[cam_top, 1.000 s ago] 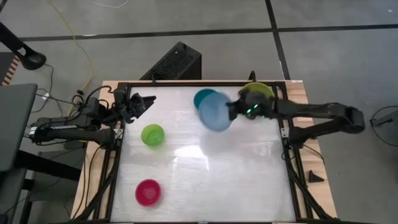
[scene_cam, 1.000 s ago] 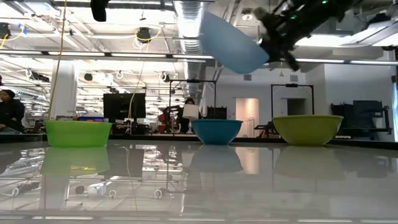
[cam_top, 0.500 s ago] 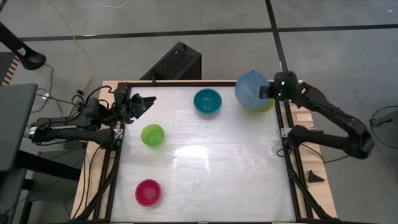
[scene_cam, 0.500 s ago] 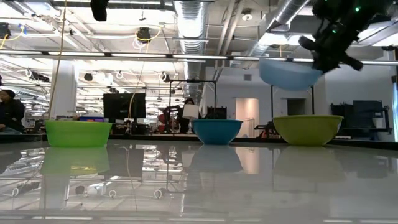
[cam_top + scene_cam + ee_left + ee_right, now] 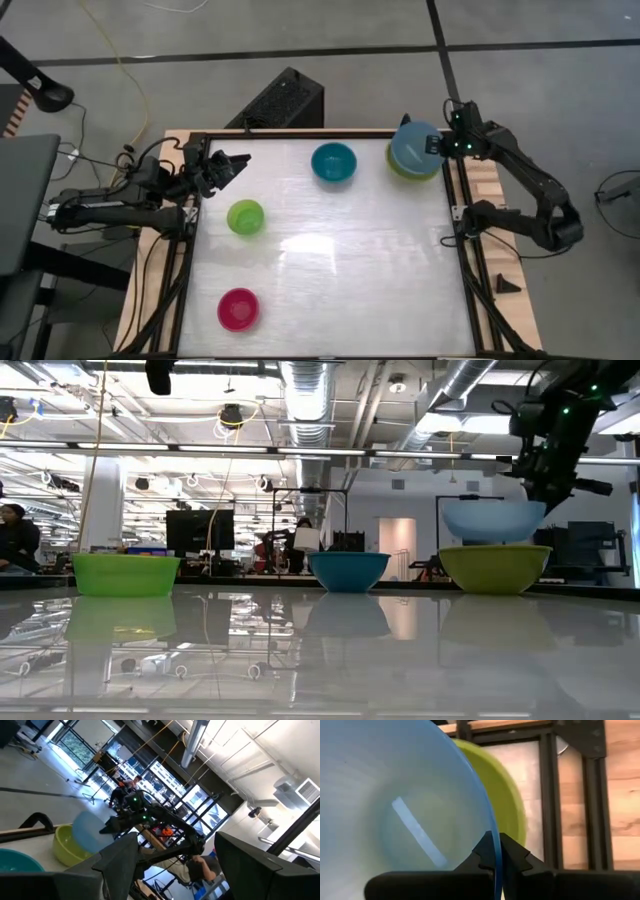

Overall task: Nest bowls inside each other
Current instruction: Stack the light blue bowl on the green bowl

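Observation:
A large light blue bowl (image 5: 414, 146) hangs level just over the large olive-green bowl (image 5: 412, 168) at the table's far right corner, with my right gripper (image 5: 433, 145) shut on it. Whether the two bowls touch I cannot tell. The medium teal bowl (image 5: 333, 162) stands on its base at the far middle. The small lime green bowl (image 5: 245, 216) stands at the left and the small magenta bowl (image 5: 239, 310) at the near left. My left gripper (image 5: 236, 163) waits open above the far left corner, touching nothing. My right gripper pinches the light blue bowl's rim (image 5: 493, 826) on the side toward the table's right edge, one finger inside the bowl and one outside. The fingers slant down from the right. The bowl sits upright and level, its base (image 5: 493, 538) at the olive-green bowl's rim.
A black frame (image 5: 462, 215) runs along the table's edges, close beside the olive-green bowl. The white tabletop (image 5: 350, 270) lies bare in the middle and near right. A dark box (image 5: 280, 100) stands beyond the far edge.
My right gripper has swung from the far middle toward the table's right edge with the light blue bowl, tipping downward and sinking. The bowl, tilted on its side before, now hangs level and upright over the olive-green bowl.

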Robot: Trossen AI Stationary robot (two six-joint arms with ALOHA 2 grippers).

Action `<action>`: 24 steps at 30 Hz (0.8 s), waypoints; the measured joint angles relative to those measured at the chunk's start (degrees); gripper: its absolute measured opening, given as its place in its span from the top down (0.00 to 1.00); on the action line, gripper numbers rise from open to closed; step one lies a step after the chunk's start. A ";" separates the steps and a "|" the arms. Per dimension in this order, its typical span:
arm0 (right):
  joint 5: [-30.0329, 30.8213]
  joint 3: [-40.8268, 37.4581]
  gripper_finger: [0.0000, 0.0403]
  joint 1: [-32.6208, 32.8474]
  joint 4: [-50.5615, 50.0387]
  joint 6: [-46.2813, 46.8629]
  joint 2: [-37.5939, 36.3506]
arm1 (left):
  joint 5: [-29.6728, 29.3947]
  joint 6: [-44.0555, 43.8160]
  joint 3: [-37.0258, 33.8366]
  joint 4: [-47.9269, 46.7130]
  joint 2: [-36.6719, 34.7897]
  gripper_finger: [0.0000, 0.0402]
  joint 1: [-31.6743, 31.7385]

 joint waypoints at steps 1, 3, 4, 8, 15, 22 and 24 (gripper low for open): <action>0.10 0.00 0.93 -0.96 0.28 -0.37 0.25 | -0.07 -0.06 0.00 -0.01 0.00 0.37 0.00; -0.41 0.00 0.92 -2.29 1.63 -1.83 0.98 | -0.29 -0.10 0.00 0.01 -0.02 0.37 0.00; -0.74 0.03 0.92 -2.46 2.03 -1.88 1.61 | -0.29 -0.10 0.00 0.00 0.00 0.37 0.00; -0.31 -0.12 0.92 -2.16 0.54 -2.01 4.67 | -0.51 -0.10 0.00 0.01 -0.02 0.37 0.00; 2.97 -1.64 0.88 0.39 2.25 -1.94 6.66 | -0.75 -0.16 0.00 0.08 0.00 0.37 0.00; 3.43 -2.51 0.85 0.57 3.63 -0.59 5.73 | -0.91 -0.49 0.00 0.12 0.00 0.37 0.00; 2.54 -2.62 0.82 0.57 4.02 -0.31 5.10 | -0.91 -0.50 0.00 0.14 0.00 0.37 0.00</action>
